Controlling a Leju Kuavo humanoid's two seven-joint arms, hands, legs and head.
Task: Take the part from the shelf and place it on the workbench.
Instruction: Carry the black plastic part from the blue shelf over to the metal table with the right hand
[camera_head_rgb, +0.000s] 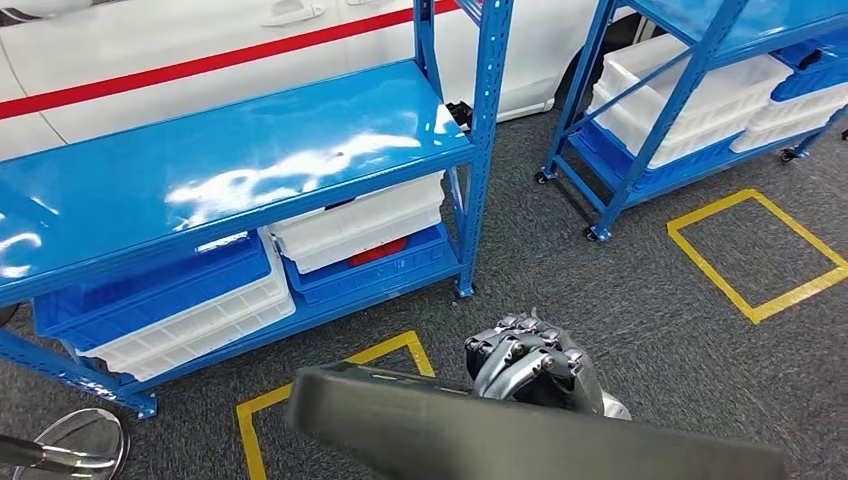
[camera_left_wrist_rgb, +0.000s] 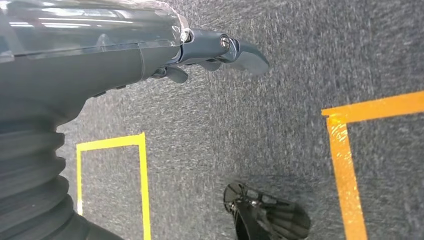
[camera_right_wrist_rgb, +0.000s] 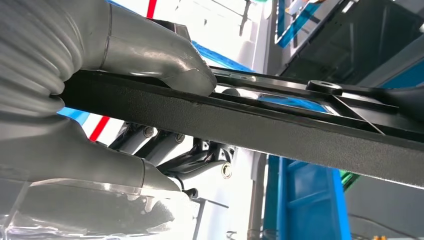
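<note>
The right hand (camera_head_rgb: 535, 362) was clamped on the part (camera_head_rgb: 520, 430), a long flat dark piece that lay across the bottom of the head view, low in front of the robot. From the right wrist, the thumb (camera_right_wrist_rgb: 160, 55) pressed on 1 face of the part (camera_right_wrist_rgb: 280, 125) while the darker fingers curled under the other, so the hold looked firm. The part was off the shelf (camera_head_rgb: 230, 160), whose glossy blue top was bare, with white and blue bins (camera_head_rgb: 190, 300) stacked on the level beneath. A second blue rack (camera_head_rgb: 690, 90) with white bins stood well apart to the right, and a white car body with a red stripe (camera_head_rgb: 200, 60) sat behind. The left hand (camera_left_wrist_rgb: 220, 52) hung over grey carpet (camera_left_wrist_rgb: 280, 130) marked with yellow tape (camera_left_wrist_rgb: 142, 180); it held nothing, and its fingers looked loosely curled, though I could not tell for certain. As I judged it, the pick-up was done and the carry was in hand. The next move called for turning away from the shelf toward the surface, keeping the long part level and clear of the blue uprights (camera_head_rgb: 485, 150), then setting it down flat before the hand let go.
</note>
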